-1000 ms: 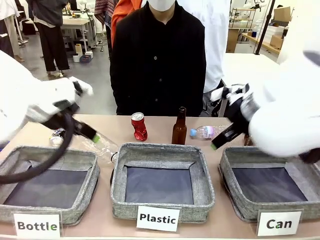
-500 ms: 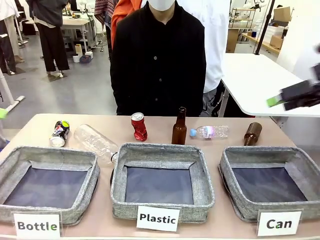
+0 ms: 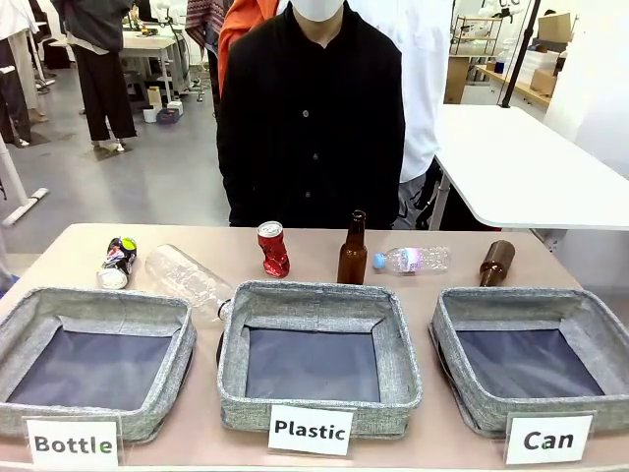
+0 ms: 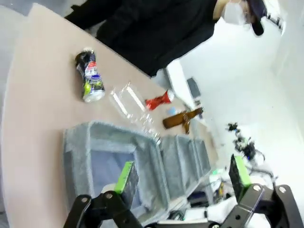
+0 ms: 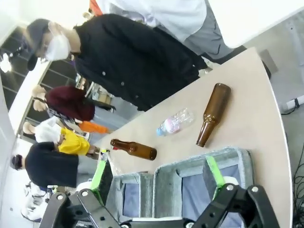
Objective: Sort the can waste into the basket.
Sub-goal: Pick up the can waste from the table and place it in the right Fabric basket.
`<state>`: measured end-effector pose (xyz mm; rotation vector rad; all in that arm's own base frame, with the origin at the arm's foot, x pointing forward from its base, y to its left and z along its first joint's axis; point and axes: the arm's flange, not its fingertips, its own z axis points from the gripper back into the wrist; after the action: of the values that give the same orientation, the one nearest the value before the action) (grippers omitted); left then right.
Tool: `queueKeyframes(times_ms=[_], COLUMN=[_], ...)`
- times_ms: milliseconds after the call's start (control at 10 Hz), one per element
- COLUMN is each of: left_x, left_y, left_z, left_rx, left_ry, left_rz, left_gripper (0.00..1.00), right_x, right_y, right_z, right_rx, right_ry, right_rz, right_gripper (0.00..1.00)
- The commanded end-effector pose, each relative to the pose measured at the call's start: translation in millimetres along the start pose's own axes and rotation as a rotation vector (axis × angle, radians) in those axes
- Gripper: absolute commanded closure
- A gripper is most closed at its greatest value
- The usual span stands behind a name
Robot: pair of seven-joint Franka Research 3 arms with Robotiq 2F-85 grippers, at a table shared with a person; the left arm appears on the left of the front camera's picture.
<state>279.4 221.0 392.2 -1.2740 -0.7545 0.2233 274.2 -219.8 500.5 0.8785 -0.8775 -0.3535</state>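
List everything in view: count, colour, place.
Crushed metal cans: two; red can mid-table, dark printed can far left.
Brown glass bottles: two; upright bottle centre, lying bottle right.
Clear plastic bottles: two, lying; large bottle left, blue-capped bottle right of centre.
Grey fabric baskets: three, near edge; Bottle basket left, Plastic basket middle, Can basket right.
Table: one, beige, under everything.
Person: one, black top, far side.
Grippers: two, black with green pads; left gripper, right gripper, both open.
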Motion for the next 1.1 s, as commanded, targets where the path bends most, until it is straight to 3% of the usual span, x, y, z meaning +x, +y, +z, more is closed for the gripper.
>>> queueKeyframes(times_ms=[0,700,800,1000], left_x=[-8.0,-11.2,-13.0,-10.2], left_y=[-0.9,1.7,-6.5,-49.0], left_z=[16.1,18.9,8.2,-53.8], left_rx=[0.030,0.041,0.056,0.278], left_ry=[0.051,0.064,0.101,0.319], left_rz=[-0.051,-0.024,-0.113,-0.277], left_gripper=[0.00,0.00,0.00,0.00], right_x=[-0.3,-0.3,-0.3,-0.3], right_y=[15.0,15.0,15.0,15.0], right_z=[-9.5,-9.5,-9.5,-9.5], right_rx=[-0.012,-0.012,-0.012,-0.012], right_ry=[0.033,0.033,0.033,0.033], right_rz=[0.024,0.024,0.024,0.024], right_gripper=[0.00,0.00,0.00,0.00])
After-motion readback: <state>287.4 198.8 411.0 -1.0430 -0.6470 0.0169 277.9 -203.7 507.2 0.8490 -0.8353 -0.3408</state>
